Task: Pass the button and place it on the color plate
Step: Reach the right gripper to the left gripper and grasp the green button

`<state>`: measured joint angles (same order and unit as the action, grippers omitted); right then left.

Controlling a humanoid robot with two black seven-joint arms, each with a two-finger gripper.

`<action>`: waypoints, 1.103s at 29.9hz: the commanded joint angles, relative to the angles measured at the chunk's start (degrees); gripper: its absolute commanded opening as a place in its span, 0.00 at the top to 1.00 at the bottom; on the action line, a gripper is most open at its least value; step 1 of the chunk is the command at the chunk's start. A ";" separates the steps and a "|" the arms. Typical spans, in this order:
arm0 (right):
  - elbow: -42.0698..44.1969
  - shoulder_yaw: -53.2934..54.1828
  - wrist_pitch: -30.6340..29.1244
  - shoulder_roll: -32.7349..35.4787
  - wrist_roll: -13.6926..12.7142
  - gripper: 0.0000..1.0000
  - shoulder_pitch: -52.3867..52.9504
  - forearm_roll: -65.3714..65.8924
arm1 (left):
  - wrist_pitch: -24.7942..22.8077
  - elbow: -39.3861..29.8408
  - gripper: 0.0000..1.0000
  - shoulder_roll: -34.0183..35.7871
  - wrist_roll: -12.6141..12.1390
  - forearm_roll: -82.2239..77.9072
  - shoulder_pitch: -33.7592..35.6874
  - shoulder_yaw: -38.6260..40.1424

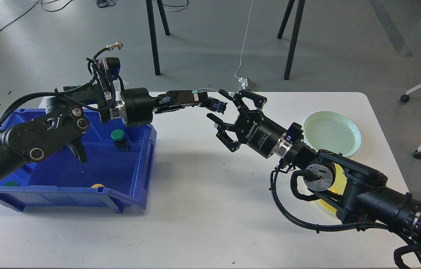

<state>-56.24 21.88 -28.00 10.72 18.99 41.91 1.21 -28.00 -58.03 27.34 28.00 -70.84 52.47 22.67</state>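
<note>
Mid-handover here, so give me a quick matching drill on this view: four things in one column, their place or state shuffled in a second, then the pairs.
Things:
1. green button
2. pale green plate
3. right claw
4. yellow plate

Places or states:
A. open, over the table's middle
B. inside the blue bin
C. mostly hidden beneath the right arm
D. in plain view near the table's far right edge

Pairs: 1-B, 2-D, 3-A, 4-C
</note>
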 commanded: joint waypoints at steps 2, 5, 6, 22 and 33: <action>0.08 0.18 0.00 0.09 -0.09 0.77 0.01 0.02 | 0.00 0.02 0.87 0.00 0.00 0.00 0.00 0.00; 0.08 0.26 0.00 0.09 -0.70 0.83 0.10 -0.06 | 0.00 0.11 0.87 0.08 0.00 0.00 -0.09 0.00; -0.01 0.35 0.00 0.09 -0.88 0.84 0.10 -0.15 | 0.00 0.11 0.87 0.00 0.00 0.00 -0.09 0.00; -0.88 0.18 0.00 0.35 -1.06 0.94 -0.07 -0.15 | 0.00 0.11 0.22 -0.35 0.00 0.27 0.00 0.09; -2.73 3.33 0.00 8.51 -0.70 0.96 -2.62 -0.15 | 0.00 0.20 0.19 -0.35 0.00 0.97 0.00 0.53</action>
<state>-58.77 23.27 -27.99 16.38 18.15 40.30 1.04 -28.00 -57.83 26.98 27.98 -69.90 52.46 23.03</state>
